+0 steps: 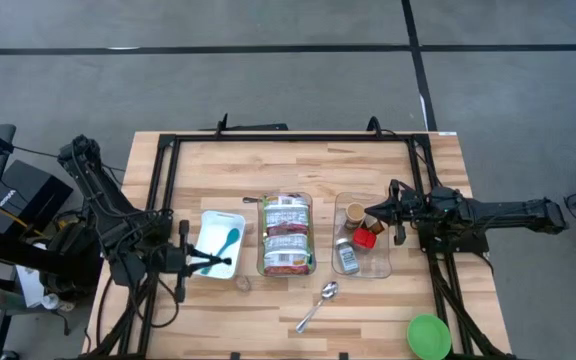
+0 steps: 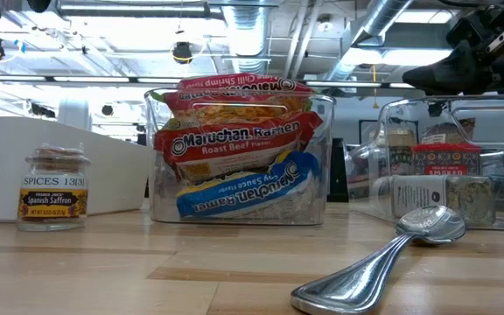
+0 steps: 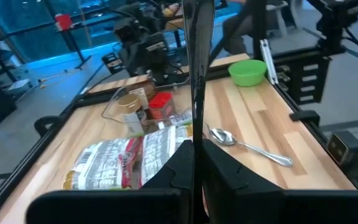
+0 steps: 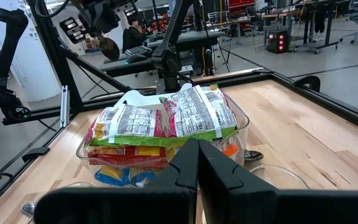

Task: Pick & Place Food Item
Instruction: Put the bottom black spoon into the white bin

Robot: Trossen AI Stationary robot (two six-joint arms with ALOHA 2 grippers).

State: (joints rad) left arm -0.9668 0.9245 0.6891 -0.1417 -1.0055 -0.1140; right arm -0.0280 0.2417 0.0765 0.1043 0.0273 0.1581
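Right gripper [image 1: 370, 212] closed empty over spice bin [image 1: 380, 266], at 3 o'clock of ramen bin [image 1: 311, 232]; approach step, probably; next must open. Left gripper [image 1: 211, 261] shut.

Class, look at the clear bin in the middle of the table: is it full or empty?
Full. The clear bin is packed with stacked ramen packets rising to its rim; the high view shows them filling it too.

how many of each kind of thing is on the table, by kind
ramen packs: 3, in the clear bin, top one
spice jars: 5, four in the clear tray, saffron jar on the wood
spoons: 2, metal spoon, teal spoon
white tray: 1
green bowl: 1
total: 12
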